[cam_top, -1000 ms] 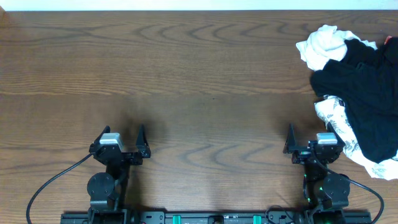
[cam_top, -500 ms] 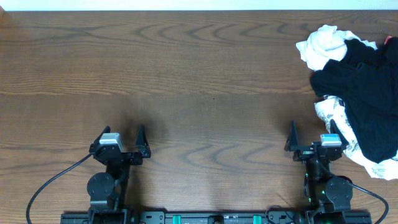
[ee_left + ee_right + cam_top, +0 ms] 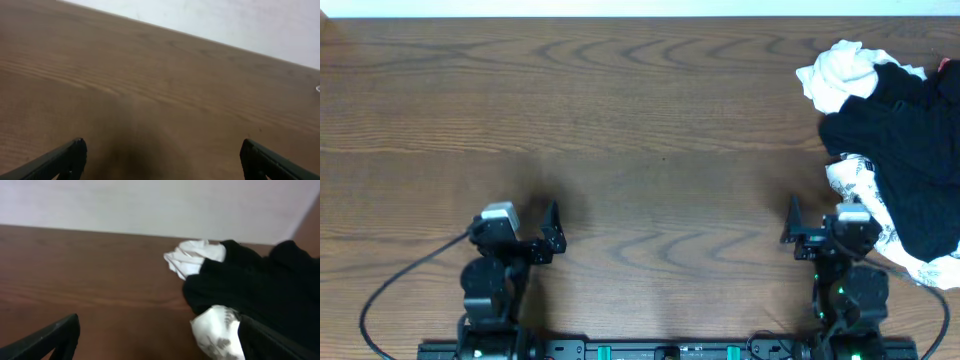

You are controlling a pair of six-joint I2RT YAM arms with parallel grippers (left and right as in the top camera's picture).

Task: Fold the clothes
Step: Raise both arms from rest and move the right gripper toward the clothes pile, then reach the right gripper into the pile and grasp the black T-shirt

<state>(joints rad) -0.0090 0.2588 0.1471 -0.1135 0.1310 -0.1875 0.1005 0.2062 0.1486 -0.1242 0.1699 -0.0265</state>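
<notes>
Well left of the black fabric (image 3: 905, 140), the left gripper (image 3: 518, 224) hovers over bare tabletop (image 3: 640, 130), its jaws spread wide and empty. The right gripper (image 3: 825, 224) sits just left of that black fabric, jaws also wide with nothing between them.

No garment is spread out yet, so the step in hand looks like pulling one piece out of the heap. The leaf-print garment (image 3: 865, 190) lies nearest the right gripper, but it is tucked partly under the black fabric's lower-left edge, and tugging it would likely drag the black along. It is better to pinch a free edge, lift a single layer only, and carry it to the open wood left of the black fabric, where both arms can reach to flatten it.

Counted: two grippers, one plain white garment (image 3: 840, 75) crumpled at the black fabric's upper-left, and one leaf-print garment. The black reads as one dark mass (how many pieces it holds cannot be told).
</notes>
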